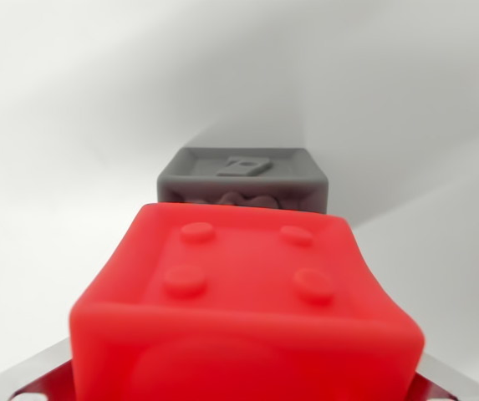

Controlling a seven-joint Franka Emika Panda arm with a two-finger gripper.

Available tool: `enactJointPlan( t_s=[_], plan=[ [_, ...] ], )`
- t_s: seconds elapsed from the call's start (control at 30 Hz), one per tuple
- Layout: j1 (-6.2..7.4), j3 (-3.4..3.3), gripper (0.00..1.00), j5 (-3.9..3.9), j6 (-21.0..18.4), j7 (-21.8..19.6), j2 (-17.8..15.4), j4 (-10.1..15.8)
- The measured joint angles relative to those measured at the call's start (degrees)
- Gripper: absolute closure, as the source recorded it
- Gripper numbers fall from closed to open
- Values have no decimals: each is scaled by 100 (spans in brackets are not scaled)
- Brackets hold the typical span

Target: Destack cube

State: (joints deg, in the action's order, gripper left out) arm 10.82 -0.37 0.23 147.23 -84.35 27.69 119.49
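- The red cube [243, 313] fills the near, lower half of the wrist view, very close to the camera and blurred along its near edge; its upper face carries four low round studs.
- Behind it, farther off and centred, sits a grey cube [243, 177] with a raised rim around its top face and an embossed mark in the middle. Whether the red one touches it, rests on it or is lifted clear cannot be told from this angle.
- The gripper's fingers are not clearly in view; only slivers of metal show at the bottom corners, so I cannot tell whether the jaws are closed on the red cube or released.
- Handling, as a judgement: both look like small moulded soft-rubber blocks, light and slightly squeezable, not fragile, with matte, embossed sides that may slip under a weak pinch.
- The best hold is probably across two opposite side faces, mid-height and square-on, avoiding the rounded corners and the studded top.
- The surface [47, 125] around them is plain white.
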Motion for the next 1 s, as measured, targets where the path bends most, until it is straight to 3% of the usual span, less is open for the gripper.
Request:
enactJointPlan(
  t_s=[1.0],
  plan=[
    [0, 0, 100, 0, -793, 0, -823, 20]
  ],
)
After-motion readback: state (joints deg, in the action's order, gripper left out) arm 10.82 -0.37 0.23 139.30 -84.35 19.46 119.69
